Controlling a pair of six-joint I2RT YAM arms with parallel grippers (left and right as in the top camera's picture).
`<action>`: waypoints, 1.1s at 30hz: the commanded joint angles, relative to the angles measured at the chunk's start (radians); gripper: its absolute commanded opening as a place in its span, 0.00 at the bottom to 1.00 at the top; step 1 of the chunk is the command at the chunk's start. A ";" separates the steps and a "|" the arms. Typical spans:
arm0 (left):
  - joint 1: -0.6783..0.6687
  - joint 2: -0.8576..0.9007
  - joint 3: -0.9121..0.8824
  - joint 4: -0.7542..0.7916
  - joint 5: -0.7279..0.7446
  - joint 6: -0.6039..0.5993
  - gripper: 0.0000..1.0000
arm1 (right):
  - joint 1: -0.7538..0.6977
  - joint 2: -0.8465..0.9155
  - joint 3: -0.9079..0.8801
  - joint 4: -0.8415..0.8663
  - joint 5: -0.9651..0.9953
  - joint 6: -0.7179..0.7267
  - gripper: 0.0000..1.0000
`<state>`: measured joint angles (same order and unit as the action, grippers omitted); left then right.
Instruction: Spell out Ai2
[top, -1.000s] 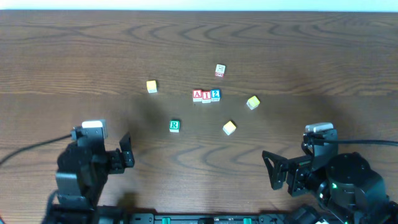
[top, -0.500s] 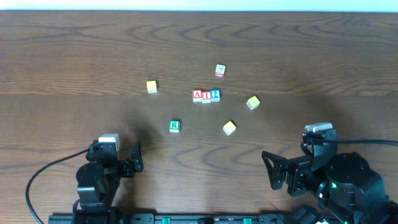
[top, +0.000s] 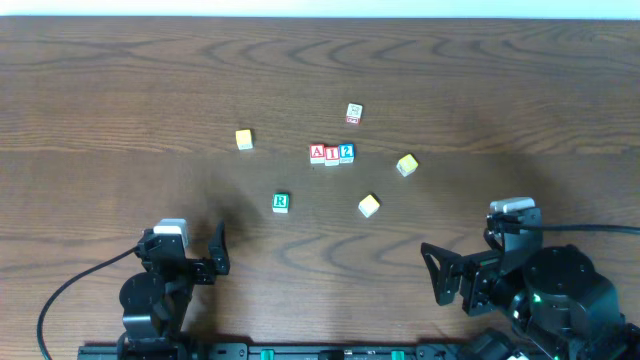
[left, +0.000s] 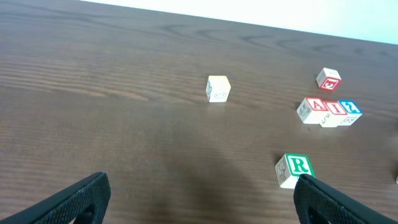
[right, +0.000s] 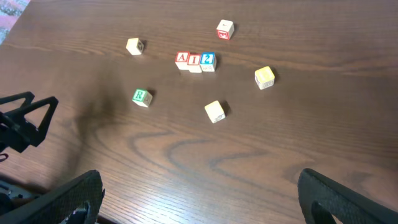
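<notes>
Three blocks stand touching in a row at the table's middle: a red A block (top: 317, 153), a red I block (top: 331, 154) and a blue 2 block (top: 346, 152). The row also shows in the left wrist view (left: 328, 111) and in the right wrist view (right: 194, 60). My left gripper (top: 218, 250) is open and empty at the front left, well short of the row. My right gripper (top: 432, 273) is open and empty at the front right.
Loose blocks lie around the row: a green R block (top: 281, 202), a yellow block (top: 244, 139) at the left, a red-and-white block (top: 353, 113) behind, and two yellow blocks (top: 406, 164) (top: 369, 206) at the right. The table is brown wood.
My left arm has come down toward the table and shifted a little right. The blocks and my right arm have not moved.
</notes>
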<state>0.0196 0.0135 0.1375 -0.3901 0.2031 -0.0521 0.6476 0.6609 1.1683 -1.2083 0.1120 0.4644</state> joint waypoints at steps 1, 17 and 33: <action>0.005 -0.010 -0.023 0.005 -0.003 -0.003 0.95 | 0.010 0.000 -0.002 0.000 0.003 0.014 0.99; 0.005 -0.009 -0.023 0.005 -0.003 -0.004 0.95 | 0.010 0.000 -0.002 0.000 0.003 0.014 0.99; 0.005 -0.009 -0.023 0.005 -0.003 -0.004 0.95 | -0.070 -0.043 -0.083 0.033 0.199 -0.246 0.99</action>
<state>0.0196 0.0128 0.1375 -0.3882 0.2031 -0.0521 0.6266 0.6472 1.1358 -1.1866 0.2249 0.3504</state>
